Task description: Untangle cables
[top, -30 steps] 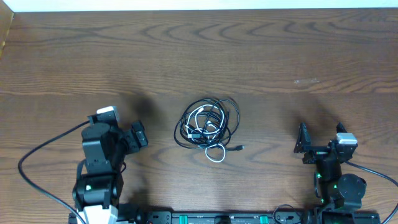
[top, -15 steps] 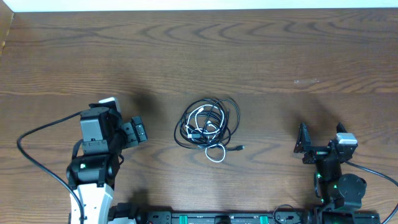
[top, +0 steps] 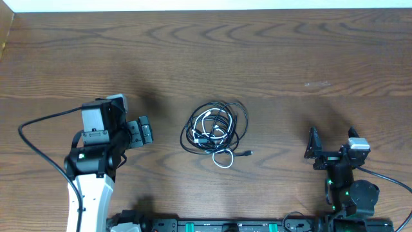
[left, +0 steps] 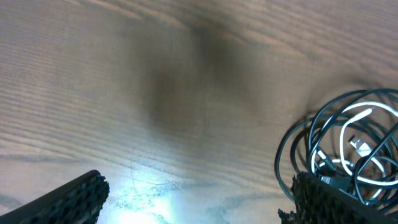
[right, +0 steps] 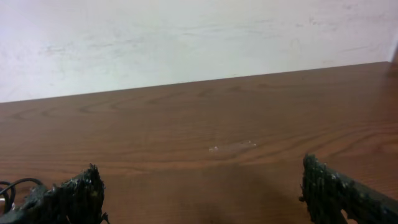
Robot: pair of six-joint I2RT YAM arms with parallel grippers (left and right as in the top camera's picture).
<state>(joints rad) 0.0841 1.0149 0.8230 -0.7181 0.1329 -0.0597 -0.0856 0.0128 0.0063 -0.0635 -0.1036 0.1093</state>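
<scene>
Standing wide apart and empty, the left tool (top: pixel 142 131) hovers just left of the cables (top: pixel 214 132), which lie in one knotted coil in the middle of the counter (top: pixel 270 58), their white loop (top: pixel 223 159) poking out toward the robot. The right tool (top: pixel 333 142), likewise spread and empty, sits well apart. Best pinch a single outer strand, not the whole bundle, and draw it out slowly.
</scene>
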